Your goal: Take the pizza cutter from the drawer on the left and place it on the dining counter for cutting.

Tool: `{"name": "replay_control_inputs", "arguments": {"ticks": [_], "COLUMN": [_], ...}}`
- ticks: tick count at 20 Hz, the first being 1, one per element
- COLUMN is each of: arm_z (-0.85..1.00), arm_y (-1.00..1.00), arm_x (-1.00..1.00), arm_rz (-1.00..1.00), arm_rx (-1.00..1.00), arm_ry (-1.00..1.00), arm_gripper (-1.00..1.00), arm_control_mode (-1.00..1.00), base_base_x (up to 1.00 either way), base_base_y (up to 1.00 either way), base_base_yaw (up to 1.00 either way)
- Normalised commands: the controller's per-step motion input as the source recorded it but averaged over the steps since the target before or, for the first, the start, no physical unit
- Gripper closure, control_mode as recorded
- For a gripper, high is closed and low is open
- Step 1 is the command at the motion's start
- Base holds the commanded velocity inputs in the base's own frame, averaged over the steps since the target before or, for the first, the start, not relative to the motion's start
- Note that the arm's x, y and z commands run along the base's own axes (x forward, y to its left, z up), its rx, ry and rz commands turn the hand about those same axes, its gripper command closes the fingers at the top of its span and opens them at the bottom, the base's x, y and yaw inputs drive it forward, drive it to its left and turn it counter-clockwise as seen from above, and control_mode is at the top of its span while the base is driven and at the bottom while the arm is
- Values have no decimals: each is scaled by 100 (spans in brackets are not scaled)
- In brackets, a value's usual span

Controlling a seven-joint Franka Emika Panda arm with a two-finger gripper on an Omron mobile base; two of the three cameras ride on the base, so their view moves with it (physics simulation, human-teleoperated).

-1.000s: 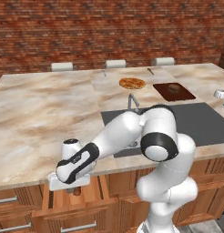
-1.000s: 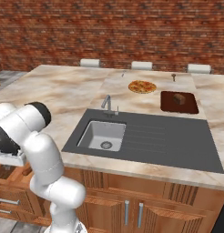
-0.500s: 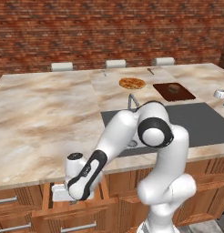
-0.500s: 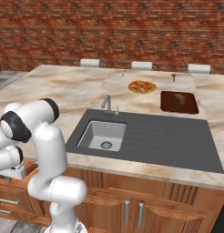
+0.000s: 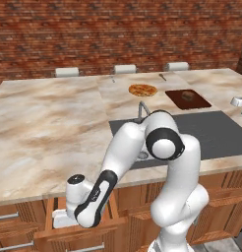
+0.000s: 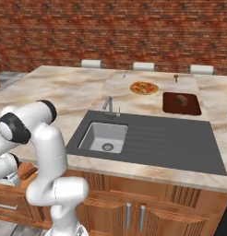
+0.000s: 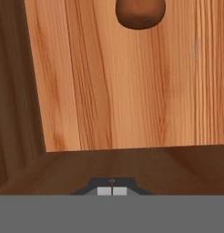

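shut jaws low inside drawer (image 7: 118,91), pizza cutter (image 7: 140,13) ahead

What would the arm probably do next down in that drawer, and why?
Probably pull the drawer further open, with the shut fingers against the inside of its front. In the hand view the fingertips sit closed together over the drawer floor, with the reddish-brown handle some way off, so nothing is grasped yet.
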Motion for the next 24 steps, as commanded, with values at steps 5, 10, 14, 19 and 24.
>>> {"name": "replay_control_inputs", "arguments": {"ticks": [5, 10, 14, 19, 24], "arm_z": [0, 0, 0, 0, 0], "arm_y": [0, 0, -1, -3, 0], "arm_x": [-70, -83, -66, -37, -22], "arm_rz": [-3, -5, -5, -5, -3], "arm_rx": [0, 0, 0, 0, 0], "arm_ry": [1, 3, 3, 3, 2], "arm_gripper": [100, 100, 100, 100, 100], "arm_control_mode": [-100, -100, -100, -100, -100], "base_base_x": [0, 0, 0, 0, 0], "base_base_y": [0, 0, 0, 0, 0], "base_base_yaw": [0, 0, 0, 0, 0]}}
